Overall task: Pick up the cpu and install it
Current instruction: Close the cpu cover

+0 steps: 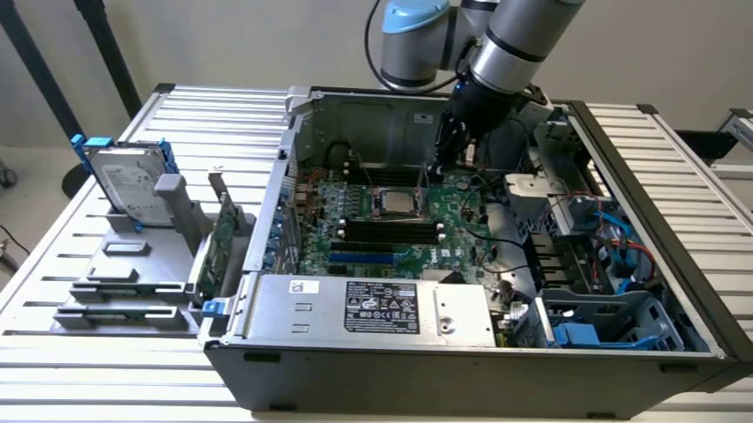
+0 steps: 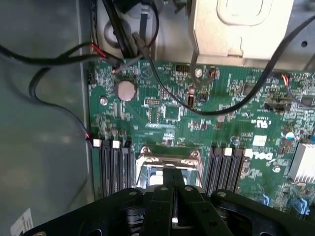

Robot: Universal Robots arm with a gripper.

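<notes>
- Exterior view is showing the cpu [image 1: 396, 202], a small flat square with a dull silver-grey metal lid, lying inside the socket frame [image 1: 396, 188] in the middle of the green motherboard [image 1: 353, 238].
- Hanging just beside that frame, toward the exterior view's right, the black gripper [image 1: 443, 167] is pointing down at the board. In the wrist view the gripper [image 2: 173, 179] is pressing its two matte black fingers together with nothing between them, their tips sitting over the shiny stamped-metal socket frame [image 2: 170, 158].
- White "DELL" lettering [image 2: 263, 156] is showing on the board in the wrist view; the finer print around it is too small to read.
- Long black memory slots [image 2: 112, 169] with white end clips are flanking the frame on both sides, and a round silver coin cell [image 2: 126, 90] and a ribbed pale heatsink [image 2: 305, 162] are sitting on the board.
- Thin black cables [image 2: 162, 83] are looping loosely across the board, some trailing red wires.
- Surrounding everything, the open grey sheet-metal computer case [image 1: 471, 366] is holding a boxy silver power supply [image 1: 459, 308] that is carrying a black-and-white label [image 1: 380, 308] with unreadable print.
- Well apart, at the exterior view's left, a silver hard drive [image 1: 123, 181] with blue rails is standing upright in a grey stand [image 1: 130, 282] on the ribbed aluminium table [image 1: 70, 229].
- Coming in from above, the silver-and-blue arm [image 1: 518, 40] is crossing the case's rear wall.
</notes>
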